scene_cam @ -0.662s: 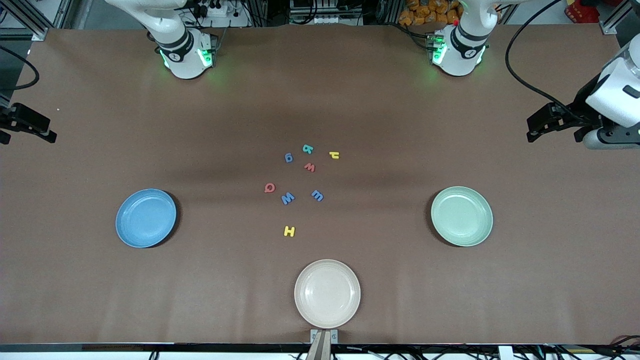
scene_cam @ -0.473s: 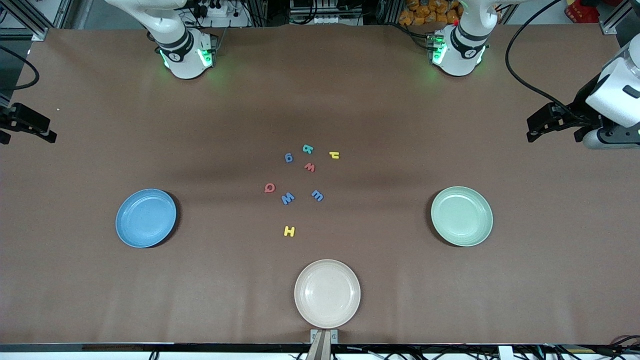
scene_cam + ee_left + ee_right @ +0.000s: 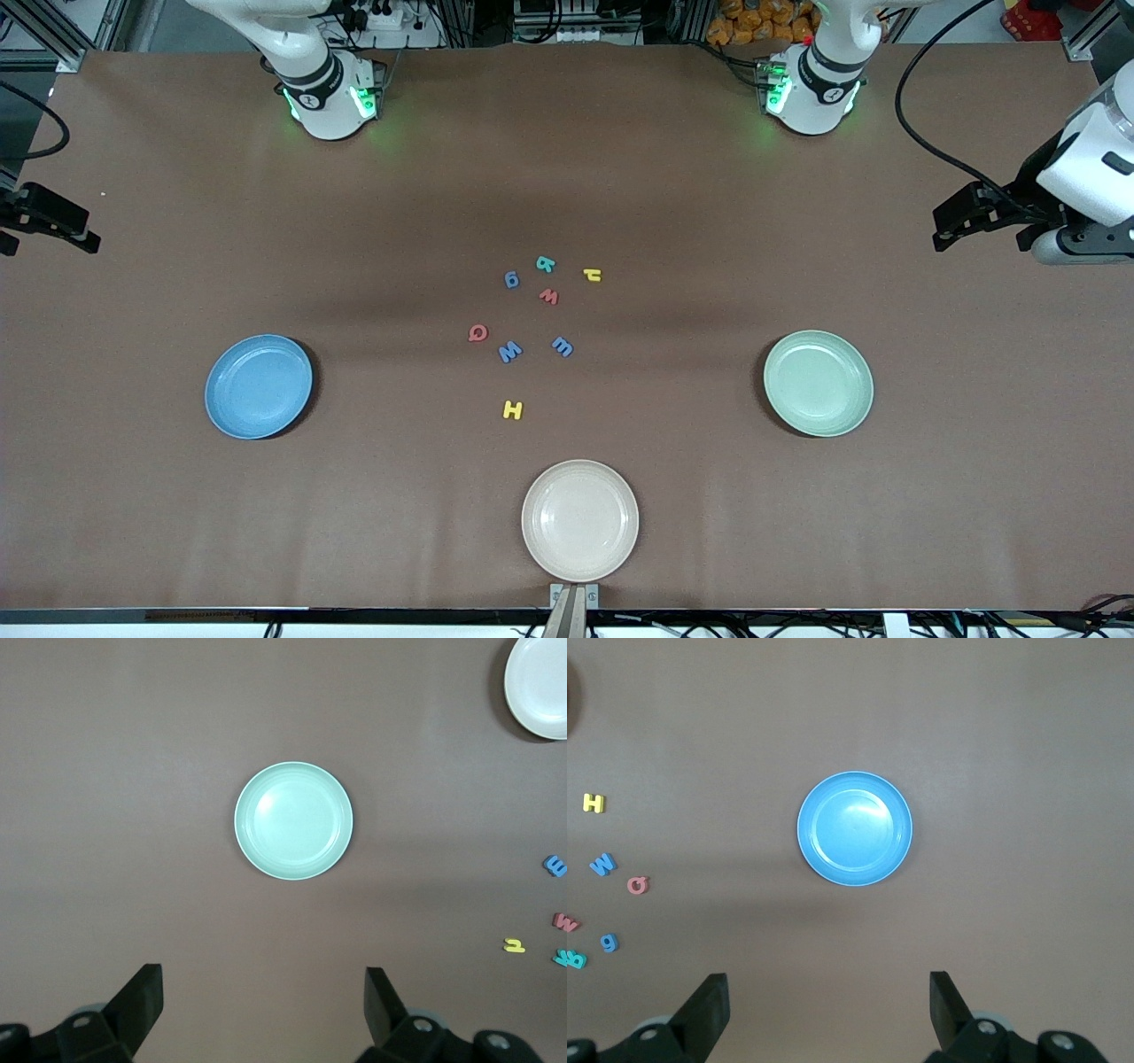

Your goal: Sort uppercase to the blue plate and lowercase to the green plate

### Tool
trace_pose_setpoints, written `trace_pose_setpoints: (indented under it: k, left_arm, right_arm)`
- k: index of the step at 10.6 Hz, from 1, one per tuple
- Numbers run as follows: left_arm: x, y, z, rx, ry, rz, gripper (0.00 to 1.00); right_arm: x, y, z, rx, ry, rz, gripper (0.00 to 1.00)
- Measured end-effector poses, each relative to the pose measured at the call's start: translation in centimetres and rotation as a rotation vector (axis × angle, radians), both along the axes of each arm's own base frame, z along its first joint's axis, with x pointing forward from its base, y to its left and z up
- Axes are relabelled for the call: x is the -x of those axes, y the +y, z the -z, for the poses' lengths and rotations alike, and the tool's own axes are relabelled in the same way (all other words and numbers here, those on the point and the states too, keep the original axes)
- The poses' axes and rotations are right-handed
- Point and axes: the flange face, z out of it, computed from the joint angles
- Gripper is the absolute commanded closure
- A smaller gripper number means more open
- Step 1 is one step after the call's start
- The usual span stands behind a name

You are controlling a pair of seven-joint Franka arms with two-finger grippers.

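Eight foam letters lie mid-table: uppercase teal R, red Q, blue M/W, yellow H; lowercase yellow h, blue g, red w, blue m. The blue plate sits toward the right arm's end, the green plate toward the left arm's end. My left gripper hangs open high over the table's end past the green plate. My right gripper hangs open high past the blue plate. Both are empty.
A beige plate sits near the table's front edge, nearer the front camera than the letters. The two arm bases stand along the table's back edge. A black cable loops near the left arm.
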Motion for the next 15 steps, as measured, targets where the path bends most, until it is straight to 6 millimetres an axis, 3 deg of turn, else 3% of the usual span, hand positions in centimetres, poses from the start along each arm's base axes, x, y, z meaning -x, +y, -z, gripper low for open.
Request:
trace_pose_setpoints:
  k: [3, 7, 9, 12, 15]
  left_arm:
    - [0.2, -1.8, 2.7, -0.007, 0.055, 0.039, 0.00]
    - [1.4, -9.3, 10.0, -0.011, 0.093, 0.120, 0.00]
    - [3.2, -13.7, 14.0, -0.014, 0.102, 0.109, 0.00]
    - [6.2, -18.3, 19.3, -0.015, 0.111, 0.105, 0.00]
    - [9.6, -24.3, 24.0, -0.004, 0.147, 0.060, 0.00]
  right_arm:
    - [0.0, 0.0, 0.3, -0.001, 0.010, -0.001, 0.00]
    - [-1.0, 0.6, 2.7, -0.005, 0.056, -0.013, 0.00]
    - [-2.6, 2.1, 5.8, -0.009, 0.103, -0.039, 0.00]
    - [-5.6, 2.9, 12.1, -0.018, 0.165, -0.052, 0.00]
    - [-7.8, 4.6, 15.7, -0.017, 0.145, -0.077, 0.00]
